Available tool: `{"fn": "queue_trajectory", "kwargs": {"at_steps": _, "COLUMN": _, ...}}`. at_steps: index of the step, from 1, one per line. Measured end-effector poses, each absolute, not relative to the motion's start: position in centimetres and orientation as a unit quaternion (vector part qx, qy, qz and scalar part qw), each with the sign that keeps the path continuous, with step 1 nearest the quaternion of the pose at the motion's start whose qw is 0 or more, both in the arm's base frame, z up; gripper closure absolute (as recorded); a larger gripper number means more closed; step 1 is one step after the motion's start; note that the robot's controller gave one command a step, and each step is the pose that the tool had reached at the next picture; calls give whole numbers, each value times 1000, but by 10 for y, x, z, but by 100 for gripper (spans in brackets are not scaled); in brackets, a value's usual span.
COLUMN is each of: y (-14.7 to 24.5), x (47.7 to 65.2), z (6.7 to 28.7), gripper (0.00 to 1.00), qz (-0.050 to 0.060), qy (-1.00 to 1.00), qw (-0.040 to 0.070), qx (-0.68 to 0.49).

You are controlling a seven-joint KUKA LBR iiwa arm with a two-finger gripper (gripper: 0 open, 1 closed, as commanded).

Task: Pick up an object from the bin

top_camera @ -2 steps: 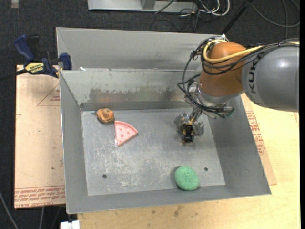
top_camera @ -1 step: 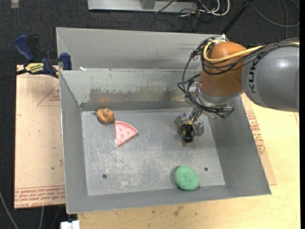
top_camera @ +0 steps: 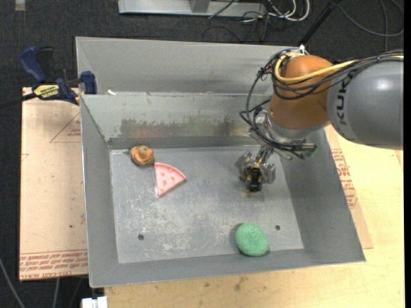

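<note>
Claw (top_camera: 255, 175) low over bare floor, right of middle in the bin (top_camera: 96, 172); whether spread or pinching cannot be told. Bin holds three things: one green ball (top_camera: 251, 239) nearest, toward the front; one pink wedge (top_camera: 168, 178) and one brown lump (top_camera: 142, 154) at left, close together.

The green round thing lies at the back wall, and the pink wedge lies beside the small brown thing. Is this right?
No. The camera view shows the green round thing near the front edge; the pink wedge does lie beside the small brown thing.
</note>
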State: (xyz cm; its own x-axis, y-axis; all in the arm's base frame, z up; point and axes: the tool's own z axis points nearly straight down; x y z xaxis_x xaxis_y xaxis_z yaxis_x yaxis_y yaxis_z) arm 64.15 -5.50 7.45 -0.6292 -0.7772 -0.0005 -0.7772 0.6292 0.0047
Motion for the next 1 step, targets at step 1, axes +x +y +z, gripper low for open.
{"fn": "queue_trajectory", "kwargs": {"at_steps": 1, "y": -54, "x": 640, "z": 95, "gripper": 100, "qz": -4, "qy": -903, "qw": 4, "qx": 431}}
